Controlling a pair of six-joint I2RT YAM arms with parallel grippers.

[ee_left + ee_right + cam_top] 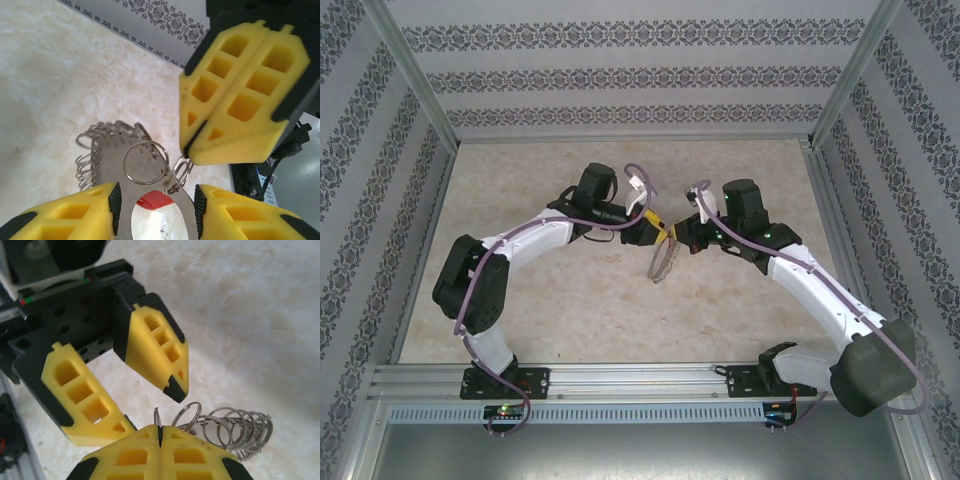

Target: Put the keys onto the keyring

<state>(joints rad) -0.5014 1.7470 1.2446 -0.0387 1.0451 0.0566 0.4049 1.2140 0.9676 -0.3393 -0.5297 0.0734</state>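
Over the middle of the desk (570,320), where my two grippers are meeting, the keyring (107,150) is hanging. It is a thin grey metal hoop fringed all round with small wire loops, and its length is trailing away from the fingertips toward the near edge. The key (156,201) is showing as a scrap of bright red at the hoop's near end, right between my left fingers; I cannot make out its blade. My right gripper (188,152) is pressing fully closed on one of the rim loops and carrying the ring. My left gripper (150,409) is standing partly open, a finger on either side of the hoop, and I cannot tell whether its pads are touching the metal. The left is lying nearer the key, so I am judging that the threading falls to it while the right is steadying the ring.
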